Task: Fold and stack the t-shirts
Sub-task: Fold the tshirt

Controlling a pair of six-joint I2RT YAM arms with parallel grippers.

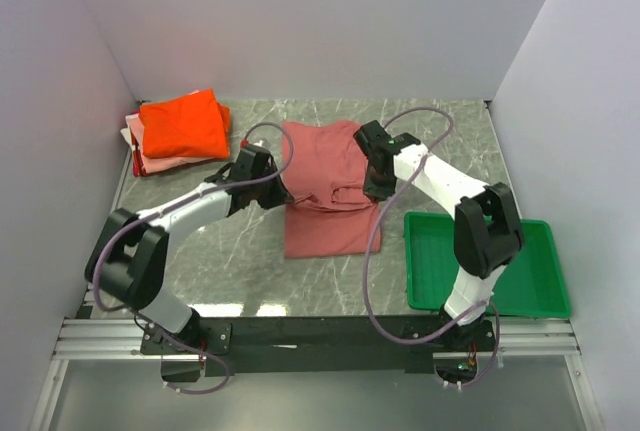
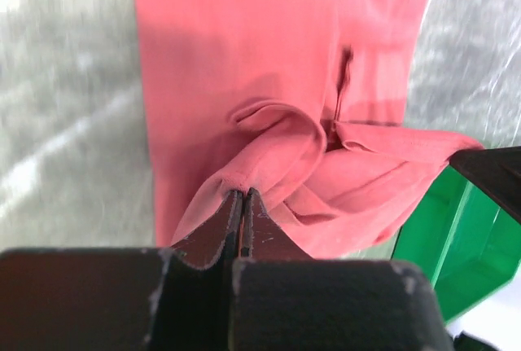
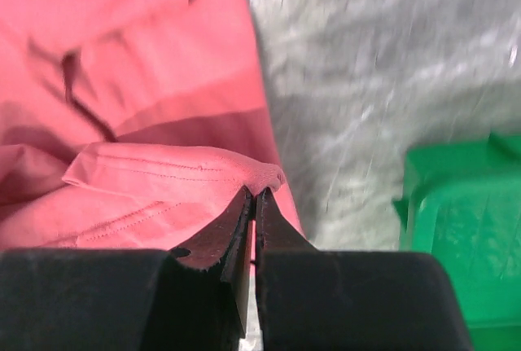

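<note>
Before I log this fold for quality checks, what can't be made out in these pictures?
Top view: tees beneath the orange t-shirt, covered by it; count unclear.
Top view: right gripper tips, hidden under its wrist.
Wrist views: green tray, cut off by the frame edge.

2 white-black arms [image 1: 190, 209], lilac cables [image 1: 370, 251], black claws [image 2: 242, 204] [image 3: 254, 204]

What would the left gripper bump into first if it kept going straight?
The red shirt: the left gripper pinches its edge, and more bunched shirt lies right ahead, probably before anything else.
</note>
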